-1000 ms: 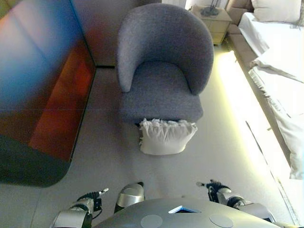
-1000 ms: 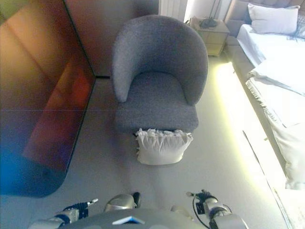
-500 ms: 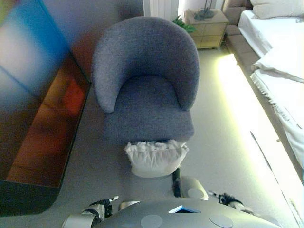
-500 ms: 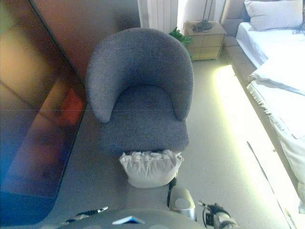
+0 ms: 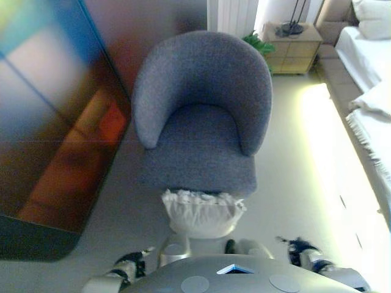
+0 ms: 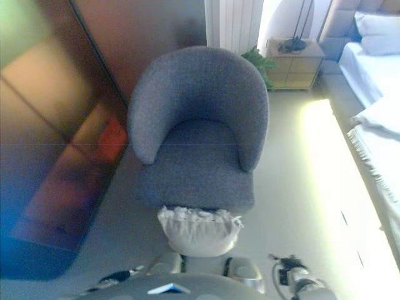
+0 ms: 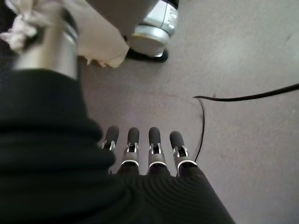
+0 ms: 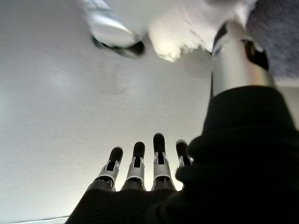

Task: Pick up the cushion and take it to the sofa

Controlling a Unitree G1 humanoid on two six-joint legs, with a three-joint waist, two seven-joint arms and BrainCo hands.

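We stand just short of the cushion (image 5: 200,212), which sits on the floor (image 5: 287,183) upright against the front edge of the grey armchair (image 5: 198,116). Our left hand (image 7: 145,149) and right hand (image 8: 140,163) hang low on either side of the cushion, well apart from it, fingers straight and relaxed, holding nothing. The risk we see is closeness: the cushion is nearly under us, so we may nudge it flat or wedge it under the armchair as we bend. Its soft, ruffled top could also slip from a one-sided pinch; we judge a squeeze from both sides safer.
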